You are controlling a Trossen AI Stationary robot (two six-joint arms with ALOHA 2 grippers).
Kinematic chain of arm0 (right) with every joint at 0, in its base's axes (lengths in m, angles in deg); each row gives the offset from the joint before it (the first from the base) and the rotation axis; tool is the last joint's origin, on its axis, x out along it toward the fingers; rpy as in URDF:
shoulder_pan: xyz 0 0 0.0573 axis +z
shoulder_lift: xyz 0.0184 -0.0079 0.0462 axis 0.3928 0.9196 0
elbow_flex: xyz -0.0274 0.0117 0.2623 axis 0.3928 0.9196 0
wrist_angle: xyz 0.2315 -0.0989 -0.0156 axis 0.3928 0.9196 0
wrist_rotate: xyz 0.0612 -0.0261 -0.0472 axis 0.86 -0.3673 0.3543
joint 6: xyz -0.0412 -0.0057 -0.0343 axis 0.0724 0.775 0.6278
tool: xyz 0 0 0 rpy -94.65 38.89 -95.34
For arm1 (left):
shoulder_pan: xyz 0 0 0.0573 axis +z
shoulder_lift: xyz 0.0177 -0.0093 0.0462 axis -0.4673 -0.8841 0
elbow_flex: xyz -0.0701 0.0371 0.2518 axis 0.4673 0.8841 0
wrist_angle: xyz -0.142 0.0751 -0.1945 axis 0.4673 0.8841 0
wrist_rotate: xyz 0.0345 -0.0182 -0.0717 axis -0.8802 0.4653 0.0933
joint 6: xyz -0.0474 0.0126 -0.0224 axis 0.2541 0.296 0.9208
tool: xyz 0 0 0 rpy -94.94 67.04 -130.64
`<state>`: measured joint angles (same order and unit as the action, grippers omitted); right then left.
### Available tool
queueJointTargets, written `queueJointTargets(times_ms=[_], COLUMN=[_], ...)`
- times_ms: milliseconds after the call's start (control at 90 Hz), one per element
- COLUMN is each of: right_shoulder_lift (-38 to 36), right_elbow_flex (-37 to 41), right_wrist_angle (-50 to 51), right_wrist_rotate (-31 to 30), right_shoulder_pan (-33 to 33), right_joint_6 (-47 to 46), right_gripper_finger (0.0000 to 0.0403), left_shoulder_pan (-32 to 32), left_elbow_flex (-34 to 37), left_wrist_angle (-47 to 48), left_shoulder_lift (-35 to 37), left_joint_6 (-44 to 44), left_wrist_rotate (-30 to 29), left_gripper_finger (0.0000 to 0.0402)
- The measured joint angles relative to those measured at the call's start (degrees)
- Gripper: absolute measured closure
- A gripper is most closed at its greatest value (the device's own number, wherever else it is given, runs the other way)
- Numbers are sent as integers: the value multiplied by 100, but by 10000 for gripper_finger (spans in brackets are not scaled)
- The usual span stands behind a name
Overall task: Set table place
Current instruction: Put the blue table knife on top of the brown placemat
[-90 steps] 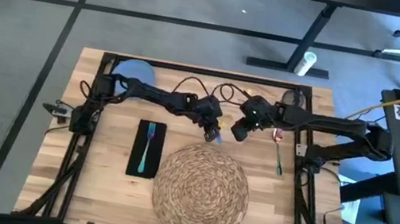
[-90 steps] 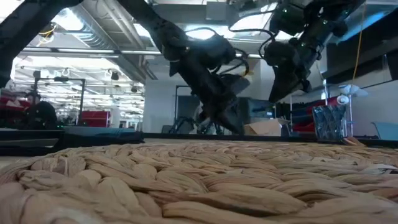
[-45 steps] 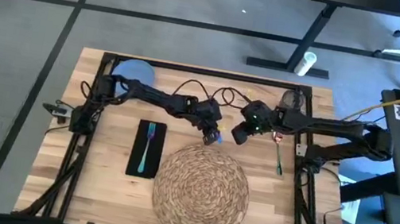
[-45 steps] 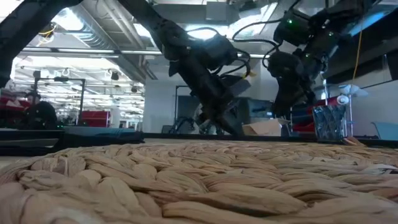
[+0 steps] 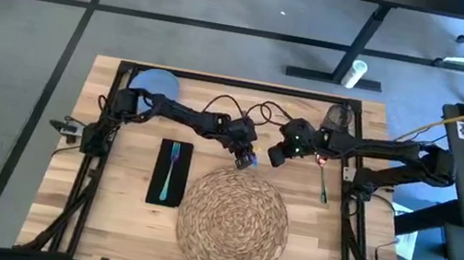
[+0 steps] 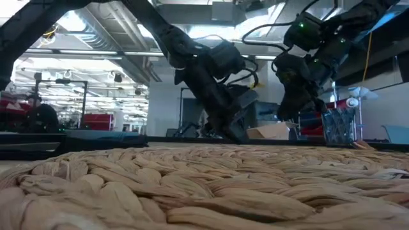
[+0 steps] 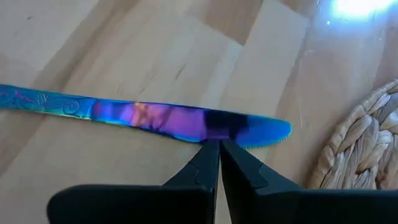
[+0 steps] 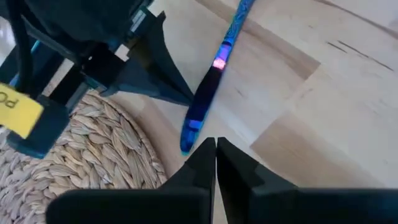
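The knife (image 7: pixel 180 121), with an iridescent blue-purple blade and a patterned handle, lies flat on the table (image 5: pixel 125 216). Its blade tip (image 7: pixel 283 129) is near the far rim of the woven placemat (image 5: pixel 235 216). My left gripper (image 7: pixel 219 144) is shut, with its tips at the blade. My right gripper (image 8: pixel 215 144) is also shut and hovers just beside the blade tip (image 8: pixel 186 146); whether it touches the knife, I cannot tell. A teal fork (image 5: pixel 169 171) lies on the black napkin (image 5: pixel 157 174), left of the placemat. My left gripper meets the knife with its shut fingertips (image 7: pixel 211 149) at one long edge of the blade (image 7: pixel 214 137), roughly a third of the way back from the tip. The fingers slant down from above and reach only the near edge of the blade. The knife stays flat on the wood.
A pale blue plate (image 5: pixel 157 81) sits at the far left corner, and a small grey cup (image 5: pixel 338 116) at the far right. A green-handled piece of cutlery (image 5: pixel 325 180) lies right of the placemat. Black frame rails (image 5: pixel 82 190) run along the table's side edges.
My right gripper has come down and moved a little toward the left gripper and the knife's blade tip. The knife has kept its place, and the left gripper has come down a little and turned steeper.
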<state>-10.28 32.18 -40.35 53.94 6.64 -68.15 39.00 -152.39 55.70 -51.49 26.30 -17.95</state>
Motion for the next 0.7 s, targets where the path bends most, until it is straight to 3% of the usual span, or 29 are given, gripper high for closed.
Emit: queueJointTargets(times_ms=[700], right_shoulder_lift=[0], right_elbow_flex=[2], right_wrist_angle=[-87], right_wrist_rotate=[-48], right_shoulder_pan=[-2], right_joint_6=[-214], right_gripper_finger=[403], left_shoulder_pan=[0], left_elbow_flex=[0], left_wrist_angle=[-88], left_shoulder_lift=[-2], left_joint_6=[171], left_wrist_rotate=[3], left_gripper_finger=[402])
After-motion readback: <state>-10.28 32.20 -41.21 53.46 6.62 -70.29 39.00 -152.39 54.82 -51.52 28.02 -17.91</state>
